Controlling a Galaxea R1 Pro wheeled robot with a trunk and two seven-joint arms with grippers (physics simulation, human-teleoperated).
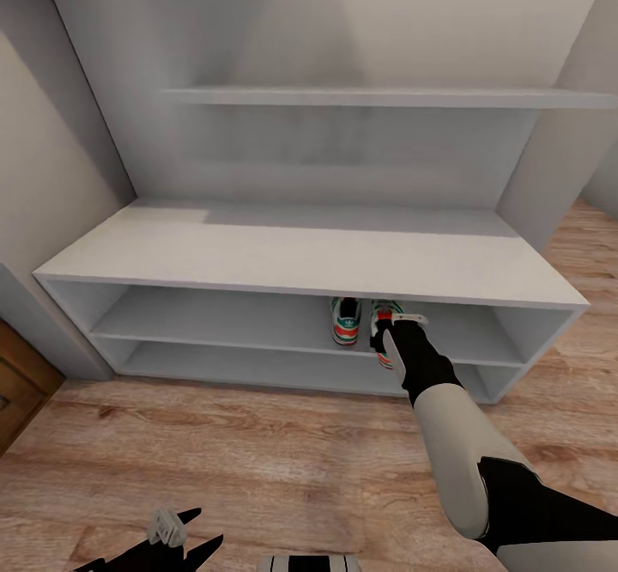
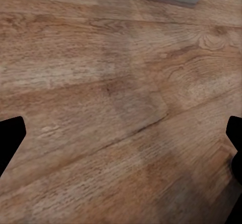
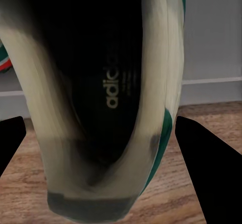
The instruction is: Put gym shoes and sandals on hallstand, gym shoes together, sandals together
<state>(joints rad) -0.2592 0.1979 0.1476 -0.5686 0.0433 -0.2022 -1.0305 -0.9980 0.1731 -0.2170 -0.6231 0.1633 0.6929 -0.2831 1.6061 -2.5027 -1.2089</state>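
Pale grey-white hallstand (image 1: 283, 254) stood on the light brown wood-plank floor (image 1: 215, 460). First cream-white gym shoe (image 1: 345, 320) sat on its upper low shelf. Right claw (image 1: 396, 325) pinched second gym shoe (image 3: 101, 103) beside it. Left claw (image 2: 121, 148) spread above floor.

The hallstand (image 1: 283, 254) stands on the corridor floor (image 1: 257, 460), against the wall. One gym shoe (image 1: 345, 321) sits on its upper open shelf, under the bench top and a little right of the middle. The second gym shoe (image 1: 384, 331) is just right of it at the shelf's front edge, with the right gripper (image 1: 396, 331) around it, while the left gripper (image 1: 176, 538) hangs over the floor, well apart from the hallstand.
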